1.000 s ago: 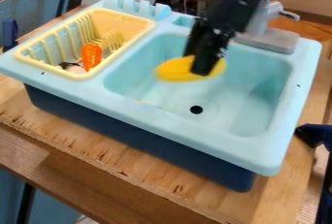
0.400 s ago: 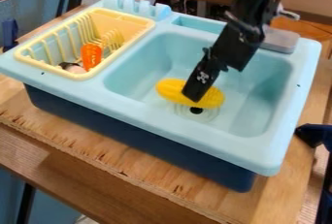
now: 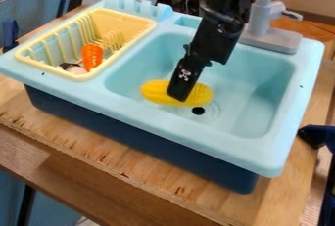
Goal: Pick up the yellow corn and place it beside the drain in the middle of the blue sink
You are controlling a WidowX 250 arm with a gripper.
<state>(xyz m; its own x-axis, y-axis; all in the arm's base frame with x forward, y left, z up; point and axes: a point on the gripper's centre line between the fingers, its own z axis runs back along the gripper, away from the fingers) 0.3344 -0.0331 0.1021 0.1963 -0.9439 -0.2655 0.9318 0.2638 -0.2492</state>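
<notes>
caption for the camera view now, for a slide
Black gripper at a yellow corn cob in a light blue toy sink, beside a yellow dish rack holding an orange toy cup.

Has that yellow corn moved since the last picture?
Yes, the corn has shifted left in the view, relative to the drain hole, toward the yellow rack.

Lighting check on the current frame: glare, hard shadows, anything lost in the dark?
Camera view: light looks soft, no strong glare on the light-blue basin. Camera view: mild shading on the basin walls, no hard-edged shadow that I can make out. Camera view: black gripper shows little surface detail, yet stands out against the yellow corn.
</notes>
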